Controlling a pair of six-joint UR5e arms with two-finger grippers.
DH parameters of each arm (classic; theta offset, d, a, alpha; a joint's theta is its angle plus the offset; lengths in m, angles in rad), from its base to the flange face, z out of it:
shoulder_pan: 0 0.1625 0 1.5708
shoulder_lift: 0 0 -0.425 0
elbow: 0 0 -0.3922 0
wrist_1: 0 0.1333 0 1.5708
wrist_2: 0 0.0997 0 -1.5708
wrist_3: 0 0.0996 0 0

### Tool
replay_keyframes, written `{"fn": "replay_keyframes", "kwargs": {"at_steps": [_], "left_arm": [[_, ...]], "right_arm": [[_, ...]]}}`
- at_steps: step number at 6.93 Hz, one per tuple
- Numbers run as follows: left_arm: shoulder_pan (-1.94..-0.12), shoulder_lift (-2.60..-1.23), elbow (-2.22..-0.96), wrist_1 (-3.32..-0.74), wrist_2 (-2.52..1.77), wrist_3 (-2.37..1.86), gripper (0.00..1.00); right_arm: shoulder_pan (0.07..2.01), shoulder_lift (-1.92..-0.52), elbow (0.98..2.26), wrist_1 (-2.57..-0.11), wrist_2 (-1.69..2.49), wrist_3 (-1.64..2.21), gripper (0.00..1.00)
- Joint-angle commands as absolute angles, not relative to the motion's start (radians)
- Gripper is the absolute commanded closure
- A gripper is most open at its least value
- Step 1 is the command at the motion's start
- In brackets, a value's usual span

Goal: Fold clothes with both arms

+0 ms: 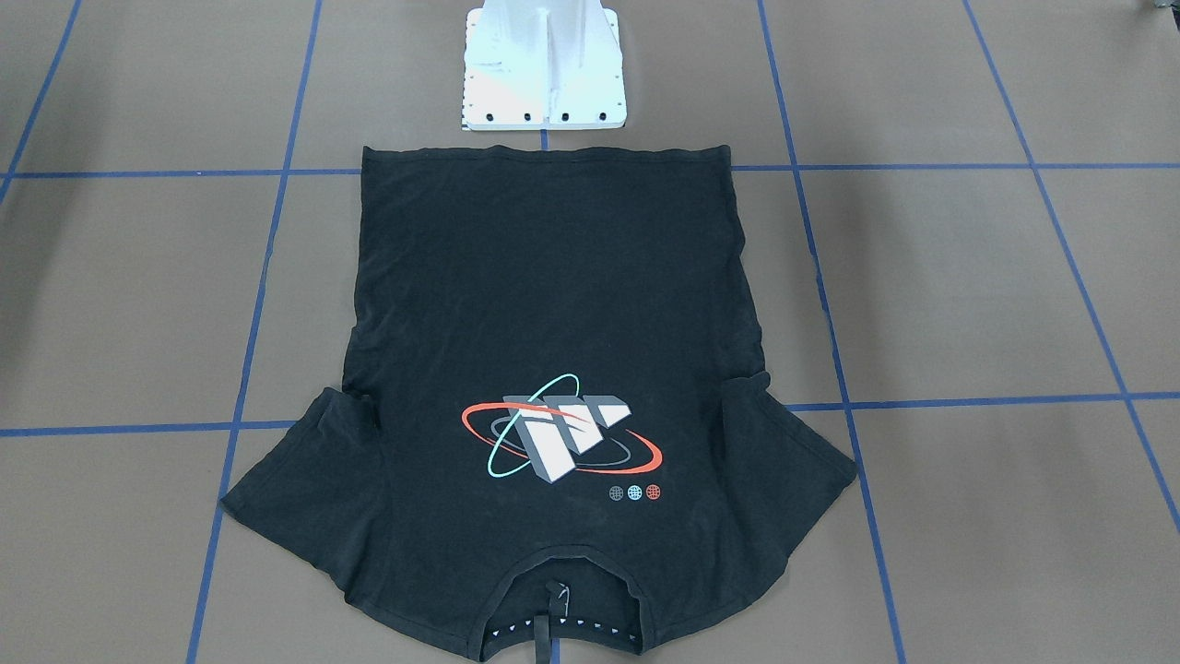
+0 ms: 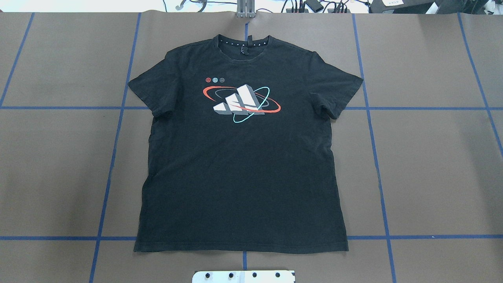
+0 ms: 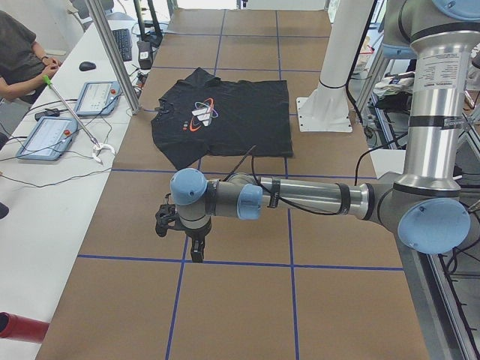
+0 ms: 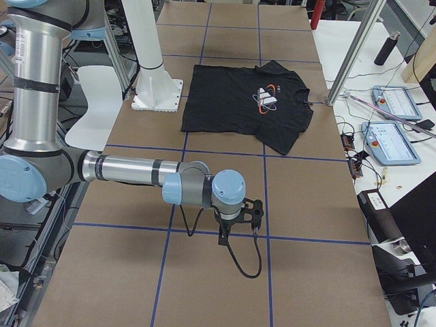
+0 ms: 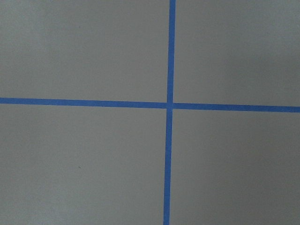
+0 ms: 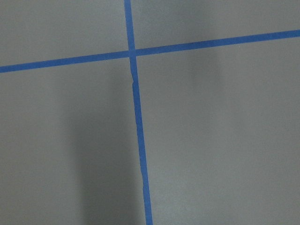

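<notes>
The black T-shirt (image 2: 239, 169) lies flat and spread open on the brown table (image 2: 432, 157), in the middle of the overhead view. Its logo (image 2: 241, 100) faces up. The collar (image 2: 243, 59) points to the top of that frame and the hem (image 2: 241, 249) lies near the bottom edge, just beside the white pedestal base (image 1: 544, 83). Both short sleeves are spread out to the sides.

In the exterior left view the left arm (image 3: 307, 196) reaches across the lower middle of the frame. The left gripper (image 3: 196, 255) points down at the table, left of the centre, well apart from the shirt in the upper middle. In the exterior right view the right arm (image 4: 129, 169) comes in from the left edge. The right gripper (image 4: 223, 238) hangs over the table in the lower middle, also well apart from the shirt above it.

For both grippers I cannot tell if the fingers are apart or together, because only the side views show them. Neither touches the shirt. Both wrist views show only bare table with crossing blue tape lines (image 5: 171, 47).
</notes>
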State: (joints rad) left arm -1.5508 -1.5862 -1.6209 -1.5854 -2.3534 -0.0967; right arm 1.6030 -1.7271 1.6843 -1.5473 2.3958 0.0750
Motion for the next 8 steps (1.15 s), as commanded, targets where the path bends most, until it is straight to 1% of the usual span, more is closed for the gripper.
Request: {"fn": "replay_keyframes", "kwargs": {"at_steps": [1, 5, 8], "left_arm": [[-1.551, -1.586, -1.629, -1.586, -2.353, -0.097, 0.00], [-1.549, -1.606, -1.631, -1.588, -2.353, -0.097, 0.00], [-1.548, -1.716, -1.634, -1.592, -2.367, -0.100, 0.00]], "right_arm": [[1.603, -1.724, 1.684, -1.549, 2.395, 0.074, 0.00], [1.601, -1.707, 1.687, -1.540, 2.399, 0.077, 0.00], [1.582, -1.596, 1.690, -1.542, 2.398, 0.083, 0.00]]}}
